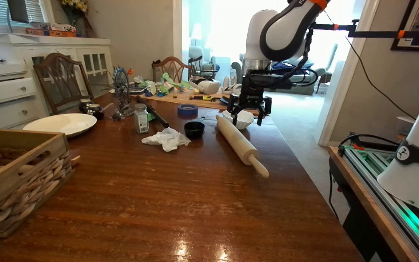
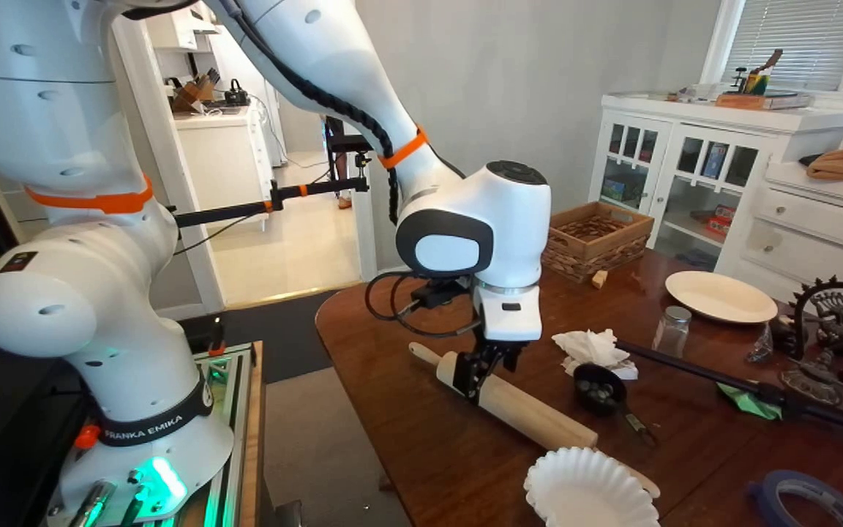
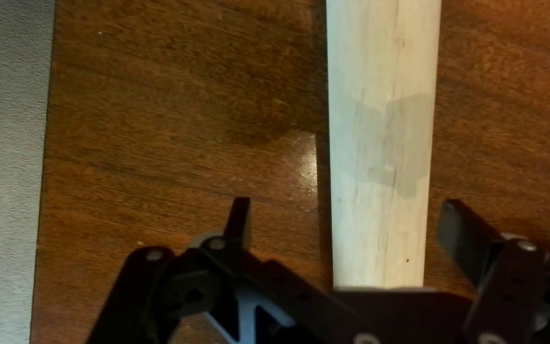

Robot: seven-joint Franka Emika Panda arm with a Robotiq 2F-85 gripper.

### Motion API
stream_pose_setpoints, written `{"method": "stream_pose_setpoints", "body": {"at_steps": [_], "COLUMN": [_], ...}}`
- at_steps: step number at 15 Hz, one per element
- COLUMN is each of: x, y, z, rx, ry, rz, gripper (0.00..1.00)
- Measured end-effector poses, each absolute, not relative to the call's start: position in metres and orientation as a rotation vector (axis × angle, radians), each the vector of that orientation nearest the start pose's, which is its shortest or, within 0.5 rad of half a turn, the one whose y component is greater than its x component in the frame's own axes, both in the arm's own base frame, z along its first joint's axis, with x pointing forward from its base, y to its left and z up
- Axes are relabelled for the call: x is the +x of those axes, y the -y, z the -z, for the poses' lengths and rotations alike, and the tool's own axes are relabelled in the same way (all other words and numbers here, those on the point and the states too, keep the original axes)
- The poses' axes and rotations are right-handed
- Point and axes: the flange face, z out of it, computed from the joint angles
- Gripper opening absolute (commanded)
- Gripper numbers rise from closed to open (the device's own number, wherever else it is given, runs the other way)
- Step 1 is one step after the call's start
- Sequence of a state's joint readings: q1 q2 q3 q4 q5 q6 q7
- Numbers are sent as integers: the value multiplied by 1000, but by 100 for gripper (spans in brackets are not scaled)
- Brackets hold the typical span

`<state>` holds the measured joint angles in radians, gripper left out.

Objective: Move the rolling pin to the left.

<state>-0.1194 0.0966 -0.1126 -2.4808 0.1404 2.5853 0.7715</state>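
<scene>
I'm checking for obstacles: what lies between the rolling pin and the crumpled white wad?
In an exterior view, a small black cup stands on the table between the rolling pin and the crumpled white wad.

A: A pale tan rolling pin (image 1: 238, 140), patched with grey in the wrist view, contrasts with a red-brown table (image 1: 158, 211) streaked with darker grain.

B: And the gripper (image 1: 247, 123)?

A: Black, set against a white arm (image 2: 334, 58) ringed with orange bands (image 2: 403, 150) and bearing a green light (image 2: 169, 476).

B: Other colours on show?

A: A cream plate (image 1: 64, 123), a roll of blue tape (image 1: 187, 111), a white bowl (image 2: 590, 494) and a brown basket (image 1: 31, 189) with a braided pattern.
</scene>
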Motion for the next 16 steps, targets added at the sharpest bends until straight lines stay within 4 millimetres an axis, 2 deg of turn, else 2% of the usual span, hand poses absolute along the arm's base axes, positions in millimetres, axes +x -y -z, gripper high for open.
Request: {"method": "stream_pose_setpoints", "body": {"at_steps": [16], "x": [484], "y": [105], "z": [-227], "rx": [-2657], "ry": [-1579], "rz": [16], "gripper": [100]}}
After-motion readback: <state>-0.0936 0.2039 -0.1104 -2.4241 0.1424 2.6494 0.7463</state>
